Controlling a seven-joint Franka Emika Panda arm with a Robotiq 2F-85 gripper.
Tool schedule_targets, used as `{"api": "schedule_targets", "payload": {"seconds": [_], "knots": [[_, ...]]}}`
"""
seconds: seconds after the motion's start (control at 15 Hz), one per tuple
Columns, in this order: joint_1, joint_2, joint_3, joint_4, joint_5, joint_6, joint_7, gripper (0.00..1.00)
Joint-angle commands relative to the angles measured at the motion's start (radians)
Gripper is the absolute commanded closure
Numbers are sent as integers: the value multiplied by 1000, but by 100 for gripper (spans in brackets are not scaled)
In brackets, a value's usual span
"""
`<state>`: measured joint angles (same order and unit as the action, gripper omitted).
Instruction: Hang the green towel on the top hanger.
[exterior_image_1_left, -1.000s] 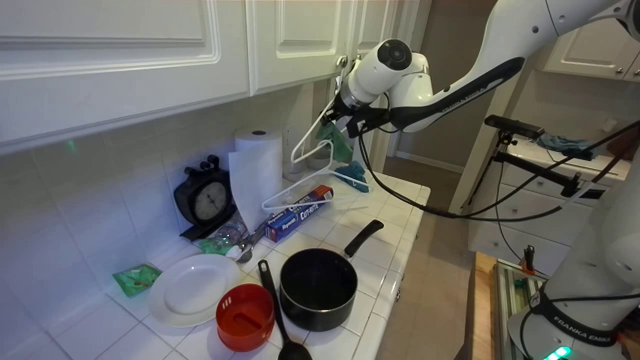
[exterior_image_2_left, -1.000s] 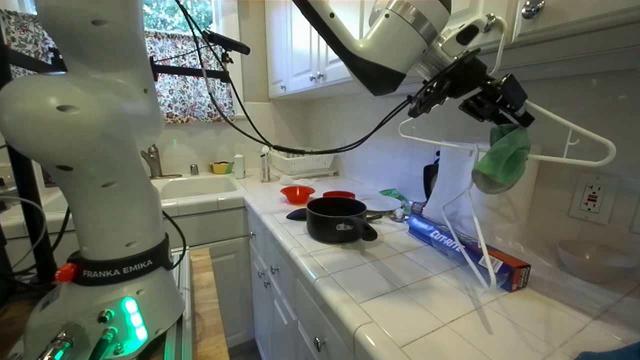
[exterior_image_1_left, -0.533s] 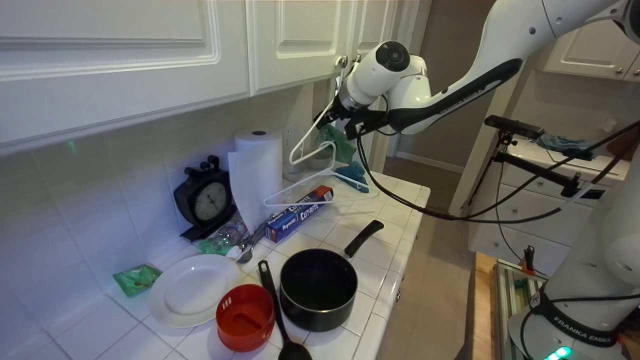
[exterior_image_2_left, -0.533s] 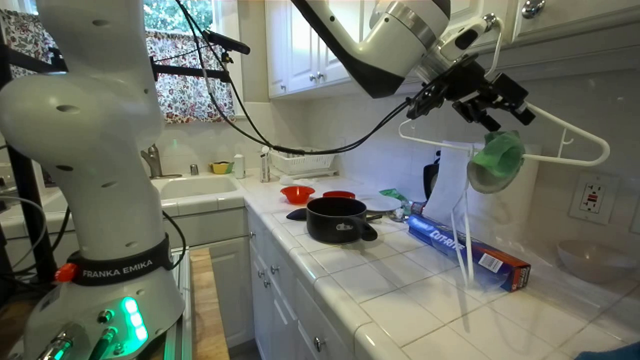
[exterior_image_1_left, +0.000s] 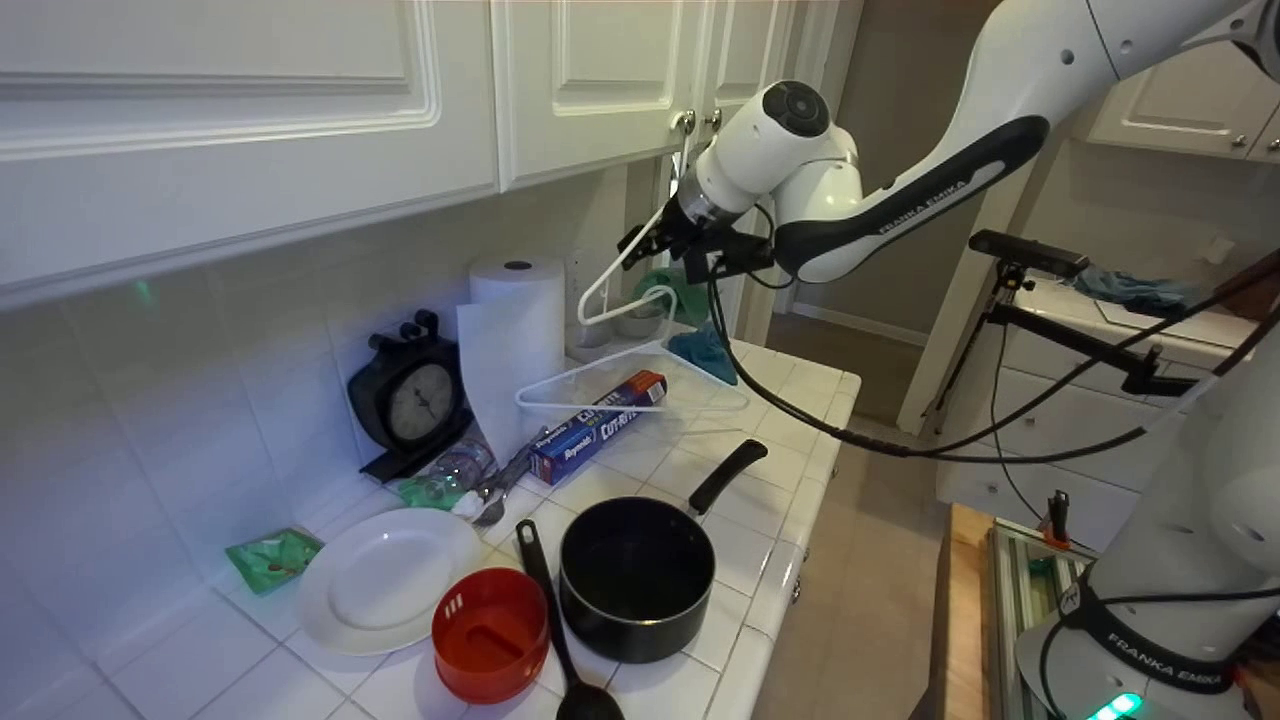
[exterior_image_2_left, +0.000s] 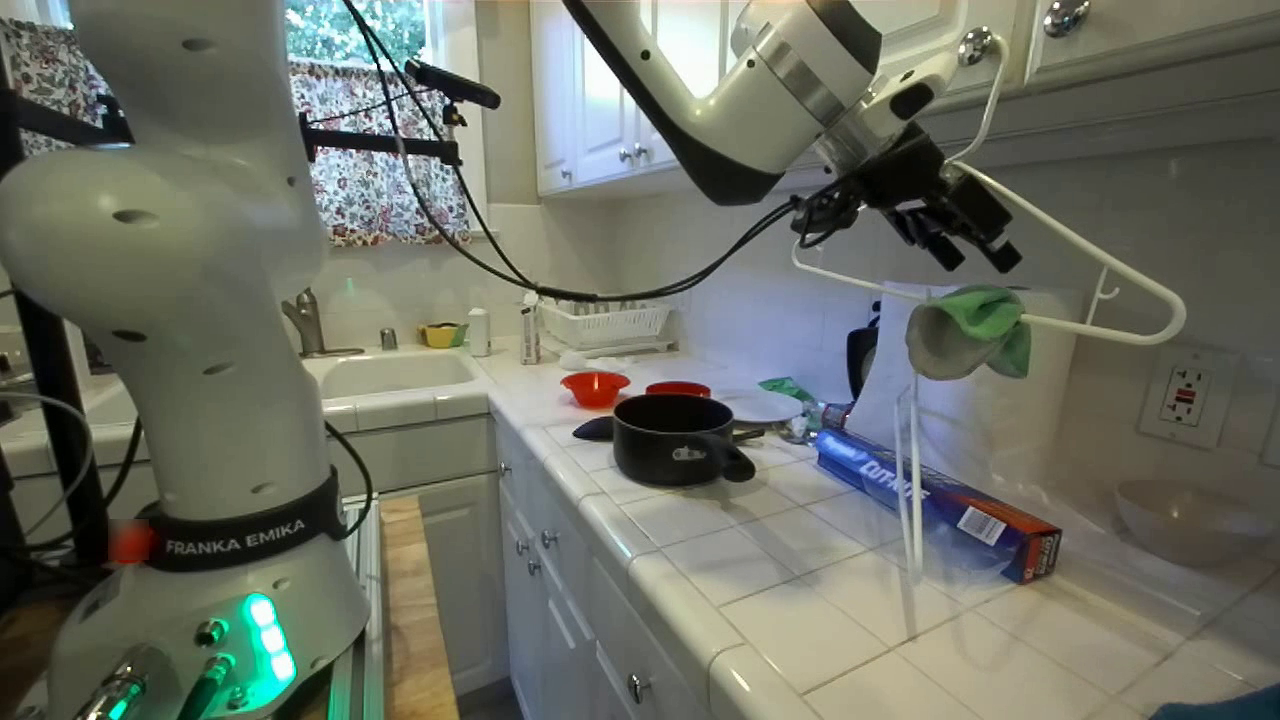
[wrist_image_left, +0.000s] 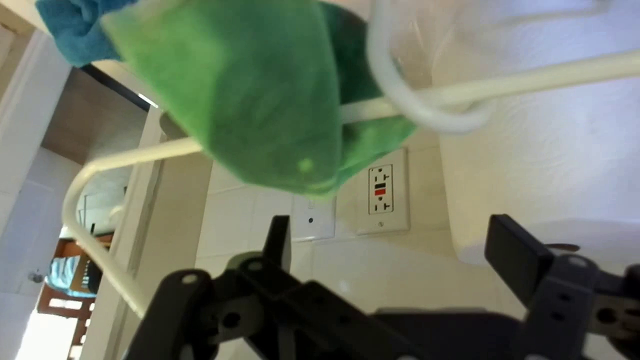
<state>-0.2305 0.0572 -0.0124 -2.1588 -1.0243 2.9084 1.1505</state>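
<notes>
The green towel (exterior_image_2_left: 985, 325) is folded over the bottom bar of the top hanger (exterior_image_2_left: 1100, 332), a white one that hangs by its hook from a cabinet knob (exterior_image_2_left: 975, 46). In the wrist view, the towel (wrist_image_left: 270, 95) covers part of that bar (wrist_image_left: 540, 82), and some cloth shows behind it. Just above the towel, my gripper (exterior_image_2_left: 975, 256) stands open. Nothing lies between its fingers (wrist_image_left: 517, 255) in the wrist view, and the towel is apart from them. A lower white hanger (exterior_image_1_left: 640, 408) hooks onto the top hanger's bar.
White cabinets (exterior_image_1_left: 600, 90) overhang the counter close to the arm. Below the hangers lie a blue wrap box (exterior_image_1_left: 600, 430) and a blue cloth (exterior_image_1_left: 705, 352). A paper towel roll (exterior_image_1_left: 515, 340) stands by the wall. A black pot (exterior_image_1_left: 637, 580) is further along the counter.
My gripper has opened and let go of the towel, which now rests on the hanger bar alone. The arm has drawn off a little, and the hangers have swung slightly.
</notes>
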Motion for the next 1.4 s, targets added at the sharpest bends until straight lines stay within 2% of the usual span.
{"api": "schedule_targets", "payload": {"seconds": [0.0, 0.07, 0.2, 0.53, 0.73, 0.87, 1.0, 1.07, 1.27, 1.33], "knots": [[-7, -76, 20, -132, 214, 47, -135, 0], [-6, -95, 23, -161, 265, 57, -166, 0], [-2, -139, 19, -207, 298, 74, -188, 0], [-7, -257, 12, -281, 205, 82, -156, 0], [2, -311, 9, -322, 201, 80, -175, 0], [49, -344, -18, -365, 292, 71, -250, 0], [112, -373, -51, -411, 475, 49, -375, 0], [217, -386, -136, -429, 548, 26, -429, 0], [357, -464, -240, -452, 757, -93, -602, 0], [280, -488, -159, -449, 854, -143, -671, 0]]}}
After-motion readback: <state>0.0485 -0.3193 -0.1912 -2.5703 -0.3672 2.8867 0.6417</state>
